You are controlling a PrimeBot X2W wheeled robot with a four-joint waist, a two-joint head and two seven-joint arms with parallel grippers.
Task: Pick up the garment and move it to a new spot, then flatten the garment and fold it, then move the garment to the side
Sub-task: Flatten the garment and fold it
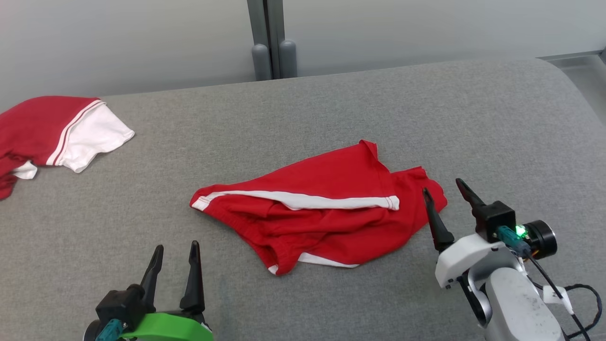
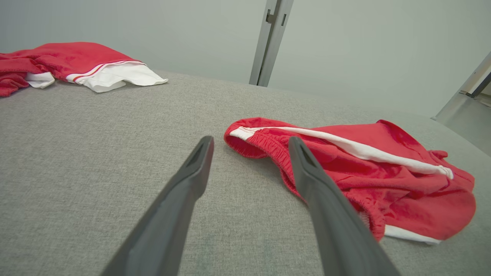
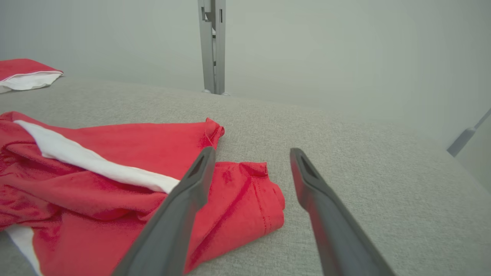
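Note:
The garment (image 1: 322, 208) is a pair of red shorts with a white side stripe, lying crumpled in the middle of the grey cloth-covered table (image 1: 331, 104). My left gripper (image 1: 176, 251) stands open near the front edge, to the left of the shorts and apart from them. In the left wrist view the shorts (image 2: 364, 172) lie ahead and to the right of the open left gripper (image 2: 249, 143). My right gripper (image 1: 442, 187) is open at the shorts' right edge, nothing between its fingers. Through the right wrist view the shorts (image 3: 115, 180) spread to the left of the open right gripper (image 3: 251, 153).
A second red and white garment (image 1: 57, 132) lies bunched at the table's far left. A grey post (image 1: 272, 38) stands behind the table against a pale wall. The table's rounded right edge (image 1: 575, 90) falls away at the far right.

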